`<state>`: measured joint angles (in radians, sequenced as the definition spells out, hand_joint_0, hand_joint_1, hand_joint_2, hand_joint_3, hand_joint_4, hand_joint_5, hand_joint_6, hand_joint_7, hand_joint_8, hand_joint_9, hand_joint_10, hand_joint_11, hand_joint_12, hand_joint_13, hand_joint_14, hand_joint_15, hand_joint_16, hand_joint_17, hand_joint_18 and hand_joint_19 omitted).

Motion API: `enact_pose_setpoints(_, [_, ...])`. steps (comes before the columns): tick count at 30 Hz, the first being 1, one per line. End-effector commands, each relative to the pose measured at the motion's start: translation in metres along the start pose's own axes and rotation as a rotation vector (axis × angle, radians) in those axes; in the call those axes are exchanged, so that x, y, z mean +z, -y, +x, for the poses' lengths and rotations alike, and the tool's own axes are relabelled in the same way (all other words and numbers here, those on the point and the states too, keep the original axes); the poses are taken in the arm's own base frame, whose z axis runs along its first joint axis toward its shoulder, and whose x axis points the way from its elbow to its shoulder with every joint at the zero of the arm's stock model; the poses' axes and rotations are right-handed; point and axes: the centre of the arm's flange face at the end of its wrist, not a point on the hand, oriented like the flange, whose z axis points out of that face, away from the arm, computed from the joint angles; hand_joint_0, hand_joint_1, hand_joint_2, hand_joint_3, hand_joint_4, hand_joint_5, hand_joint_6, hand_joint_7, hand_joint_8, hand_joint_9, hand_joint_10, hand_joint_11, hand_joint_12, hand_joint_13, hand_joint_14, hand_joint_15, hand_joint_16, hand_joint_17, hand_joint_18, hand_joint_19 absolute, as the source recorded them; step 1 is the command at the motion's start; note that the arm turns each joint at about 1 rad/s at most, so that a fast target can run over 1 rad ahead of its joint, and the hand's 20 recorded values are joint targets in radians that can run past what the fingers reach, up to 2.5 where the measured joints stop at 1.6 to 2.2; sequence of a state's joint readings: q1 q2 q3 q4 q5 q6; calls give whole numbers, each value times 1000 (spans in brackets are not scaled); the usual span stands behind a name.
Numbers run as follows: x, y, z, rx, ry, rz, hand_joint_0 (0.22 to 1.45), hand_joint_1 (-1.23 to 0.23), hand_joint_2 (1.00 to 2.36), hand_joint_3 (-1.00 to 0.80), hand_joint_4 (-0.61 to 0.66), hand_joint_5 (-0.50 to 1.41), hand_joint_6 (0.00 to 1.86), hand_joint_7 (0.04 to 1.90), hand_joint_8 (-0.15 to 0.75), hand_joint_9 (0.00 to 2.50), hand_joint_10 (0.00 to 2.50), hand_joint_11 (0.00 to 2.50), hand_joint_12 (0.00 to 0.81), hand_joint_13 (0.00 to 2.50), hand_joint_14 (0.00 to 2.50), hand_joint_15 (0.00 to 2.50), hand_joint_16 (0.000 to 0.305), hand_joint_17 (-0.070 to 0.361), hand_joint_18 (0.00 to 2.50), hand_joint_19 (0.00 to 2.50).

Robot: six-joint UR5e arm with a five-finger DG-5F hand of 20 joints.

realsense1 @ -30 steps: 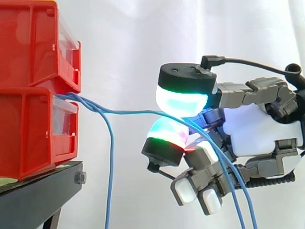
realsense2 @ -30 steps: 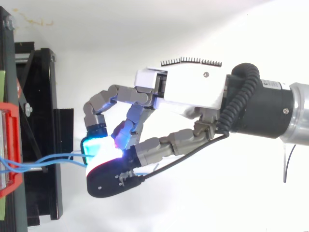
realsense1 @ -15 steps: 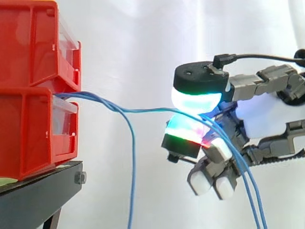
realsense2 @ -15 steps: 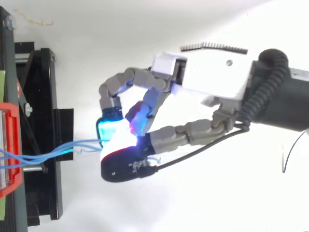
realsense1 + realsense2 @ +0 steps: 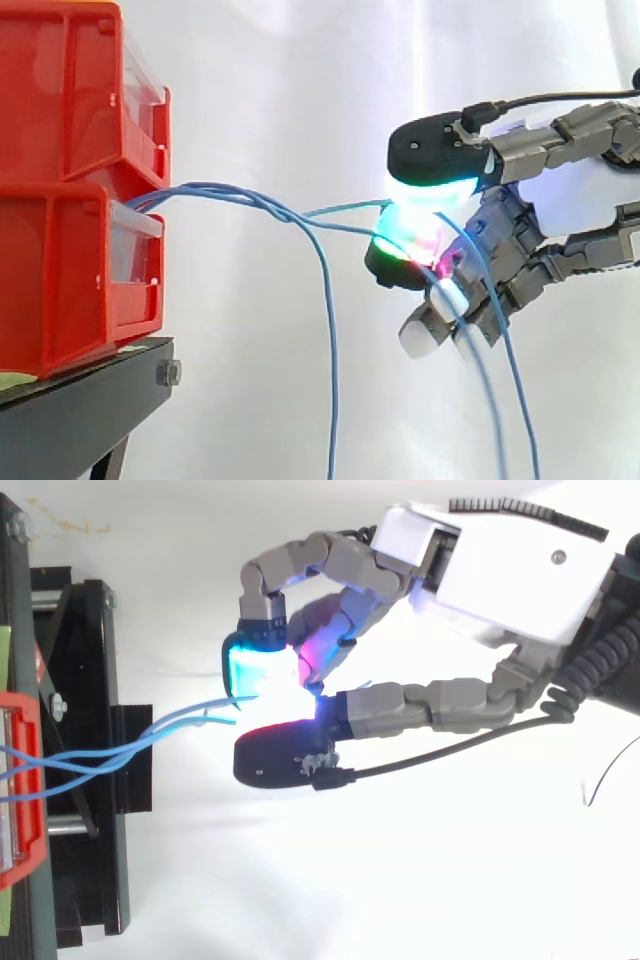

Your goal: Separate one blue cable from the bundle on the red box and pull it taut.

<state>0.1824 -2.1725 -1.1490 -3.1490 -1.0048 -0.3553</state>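
Where the bundle of blue cables (image 5: 230, 193) comes out between the two stacked red bins (image 5: 60, 280) at the left of the side view, it runs roughly level toward the right, its strands loosely twisted together. One cable (image 5: 350, 209) leaves the twist and carries on toward the hand (image 5: 570, 195), rising slightly, its long axis nearly horizontal from bin to hand. It is not fully straight; a soft bend shows along it.

The hand is closed on this cable, pinching it between two glowing fingertips (image 5: 432, 188), one above and one below, with the other fingers curled loosely beneath. The cable's free length lies to the left of the hand, between it and the bins. Beyond the pinch, blue strands fall past the lower fingers to the bottom edge.

Another loose strand (image 5: 328, 340) arcs out of the bundle short of the hand and hangs straight down.

From the top view, the cables fan from the bins toward the hand (image 5: 500, 570), meeting the cyan pad. The bins sit on a black stand (image 5: 70, 410).
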Motion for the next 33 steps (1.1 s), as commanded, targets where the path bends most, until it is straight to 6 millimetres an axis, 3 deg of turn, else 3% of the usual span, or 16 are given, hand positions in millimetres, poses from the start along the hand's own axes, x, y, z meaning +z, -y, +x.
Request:
enact_pose_setpoints(1, [-1,0,-1,-10,22,8,569,-779,1011,-88,93,-76,851,1275,315,909,6,251,392,675,7,225,47,106,680,348])
enact_pose_setpoints(13, [-3,0,2,50,10,17,569,-796,1016,-69,112,-79,853,1294,309,922,8,314,389,696,8,284,45,102,661,376])
enact_pose_setpoints(18, [-9,6,17,134,-49,27,569,-794,1017,-63,110,-78,857,1289,319,963,10,353,395,718,10,306,46,104,683,396])
enact_pose_setpoints(23, [-19,32,50,315,-175,30,567,-789,1016,-56,115,-77,859,1290,345,1043,10,435,408,752,12,340,48,108,707,417])
enact_pose_setpoints(26, [-21,33,60,379,-210,26,566,-781,1013,-49,121,-75,860,1292,361,1067,11,473,424,775,10,359,50,112,725,417])
enact_pose_setpoints(33, [-25,32,65,373,-222,39,566,-769,1011,-42,114,-73,864,1290,385,1116,11,515,435,797,10,376,52,117,744,419])
